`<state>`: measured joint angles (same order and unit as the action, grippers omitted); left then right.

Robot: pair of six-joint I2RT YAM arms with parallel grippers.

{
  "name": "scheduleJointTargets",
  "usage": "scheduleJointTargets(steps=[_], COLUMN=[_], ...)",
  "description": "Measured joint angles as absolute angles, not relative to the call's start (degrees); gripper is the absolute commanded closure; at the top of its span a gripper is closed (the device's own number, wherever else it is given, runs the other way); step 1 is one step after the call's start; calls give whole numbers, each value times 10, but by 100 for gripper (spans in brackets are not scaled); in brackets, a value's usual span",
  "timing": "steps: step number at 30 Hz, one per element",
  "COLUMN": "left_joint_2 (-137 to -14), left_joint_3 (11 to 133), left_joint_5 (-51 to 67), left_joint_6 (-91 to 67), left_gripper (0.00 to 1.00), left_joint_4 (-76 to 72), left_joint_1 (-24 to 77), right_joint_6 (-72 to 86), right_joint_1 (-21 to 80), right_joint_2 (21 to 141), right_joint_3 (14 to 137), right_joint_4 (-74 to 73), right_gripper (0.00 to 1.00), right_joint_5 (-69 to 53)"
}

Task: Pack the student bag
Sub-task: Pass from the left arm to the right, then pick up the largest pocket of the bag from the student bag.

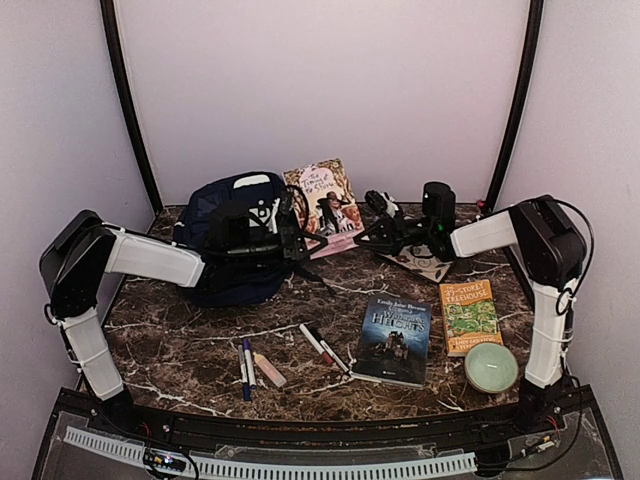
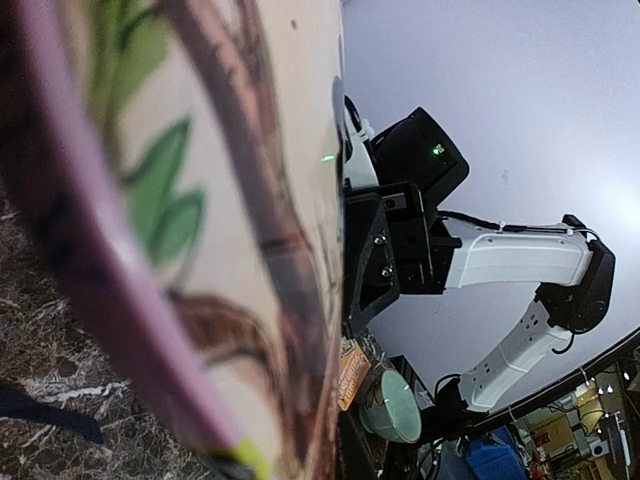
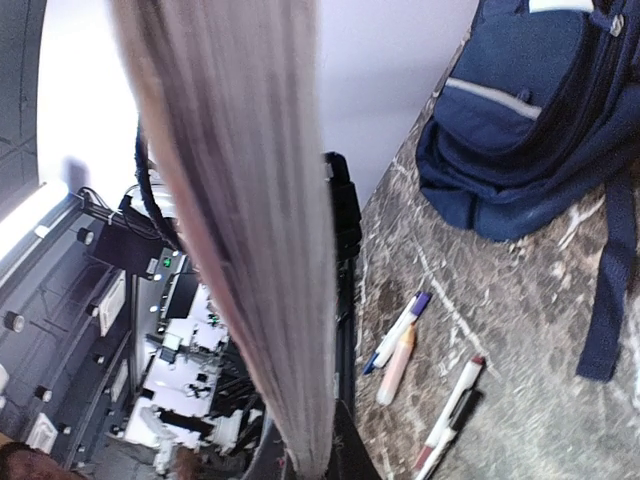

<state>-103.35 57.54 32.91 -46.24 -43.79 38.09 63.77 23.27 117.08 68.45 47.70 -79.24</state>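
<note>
The student bag is a navy backpack lying at the back left of the marble table; it also shows at the upper right of the right wrist view. An illustrated picture book stands tilted on edge just right of the bag. My left gripper is shut on its lower left corner, and its cover fills the left wrist view. My right gripper is closed on the book's right edge. The book's grey page edges run straight through the right wrist view.
A dark hardcover, an orange book and a green bowl lie at the front right. Pens, a pale highlighter and markers lie at the front centre. A flat printed item lies under the right arm.
</note>
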Motion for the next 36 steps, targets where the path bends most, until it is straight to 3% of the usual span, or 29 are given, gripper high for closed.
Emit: scheduleJointTargets(steps=[4, 9, 12, 17, 24, 33, 36], left_joint_2=[-1034, -1029, -1010, -972, -962, -1068, -1083], left_joint_3=[575, 580, 600, 685, 726, 741, 752], left_joint_5=[321, 298, 239, 79, -105, -179, -187], left_joint_6=[-462, -435, -372, -204, 27, 164, 182], left_gripper=[98, 58, 49, 44, 45, 46, 58], left_joint_4=[-430, -387, -246, -6, 170, 269, 269], left_joint_1=[380, 375, 372, 369, 364, 359, 359], right_joint_6=[488, 330, 254, 170, 76, 17, 11], right_joint_1=[236, 240, 232, 221, 221, 222, 222], right_joint_2=[1155, 1130, 1114, 1085, 1061, 1016, 1005], right_joint_3=[721, 757, 770, 771, 782, 780, 773], right_joint_4=[289, 107, 19, -71, -165, -223, -223], right_gripper=[100, 100, 100, 100, 100, 100, 100], right_joint_5=[-766, -706, -649, -578, -511, -449, -447])
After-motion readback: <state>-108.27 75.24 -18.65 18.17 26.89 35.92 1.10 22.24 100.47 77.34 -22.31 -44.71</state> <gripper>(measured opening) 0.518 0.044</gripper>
